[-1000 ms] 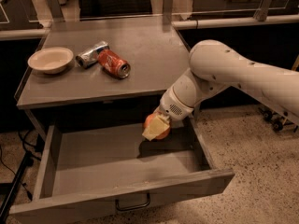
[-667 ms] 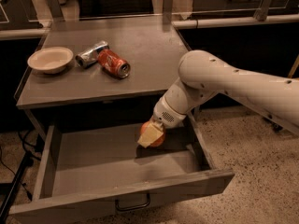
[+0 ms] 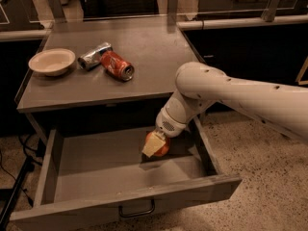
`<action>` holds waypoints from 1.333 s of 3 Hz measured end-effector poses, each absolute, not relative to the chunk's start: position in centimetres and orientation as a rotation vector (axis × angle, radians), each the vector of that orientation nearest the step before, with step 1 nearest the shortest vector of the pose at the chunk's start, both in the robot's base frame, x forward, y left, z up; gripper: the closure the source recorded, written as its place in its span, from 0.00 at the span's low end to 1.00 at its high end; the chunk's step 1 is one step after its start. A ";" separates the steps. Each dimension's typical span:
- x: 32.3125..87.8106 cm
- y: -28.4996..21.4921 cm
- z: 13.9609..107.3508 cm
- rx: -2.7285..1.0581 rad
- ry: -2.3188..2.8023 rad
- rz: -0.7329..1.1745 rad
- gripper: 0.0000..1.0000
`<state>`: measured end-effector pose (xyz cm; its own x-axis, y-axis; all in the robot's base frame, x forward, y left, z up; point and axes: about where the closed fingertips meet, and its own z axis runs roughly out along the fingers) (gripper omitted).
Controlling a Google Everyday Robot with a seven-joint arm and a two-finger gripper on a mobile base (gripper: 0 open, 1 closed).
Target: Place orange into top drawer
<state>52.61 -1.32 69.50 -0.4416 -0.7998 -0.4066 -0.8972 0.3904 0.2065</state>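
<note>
The top drawer (image 3: pixel 120 200) stands pulled open below the grey counter, its flat front with a dark handle (image 3: pixel 137 211) towards me. My gripper (image 3: pixel 155 146) reaches down from the white arm into the drawer's right half. It is shut on the orange (image 3: pixel 160 148), which shows between the pale fingers. The orange hangs low over the drawer floor; I cannot tell if it touches the floor.
On the counter (image 3: pixel 144 61) lie a red soda can (image 3: pixel 117 65) on its side, a silver can (image 3: pixel 94 55) next to it, and a white bowl (image 3: pixel 52 61) at the left. Cables run along the floor at the left. Speckled floor lies to the right.
The gripper with the orange has moved lower and a little left, deeper into the open drawer. The arm's elbow has swung left over the drawer's right side.
</note>
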 end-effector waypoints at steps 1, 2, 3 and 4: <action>52.1 -1.4 66.6 -1.484 2.469 0.638 1.00; 51.6 -2.5 63.1 -1.410 2.565 0.655 1.00; 51.4 -3.0 61.8 -1.367 2.599 0.657 1.00; 51.1 -3.2 61.0 -1.339 2.621 0.658 1.00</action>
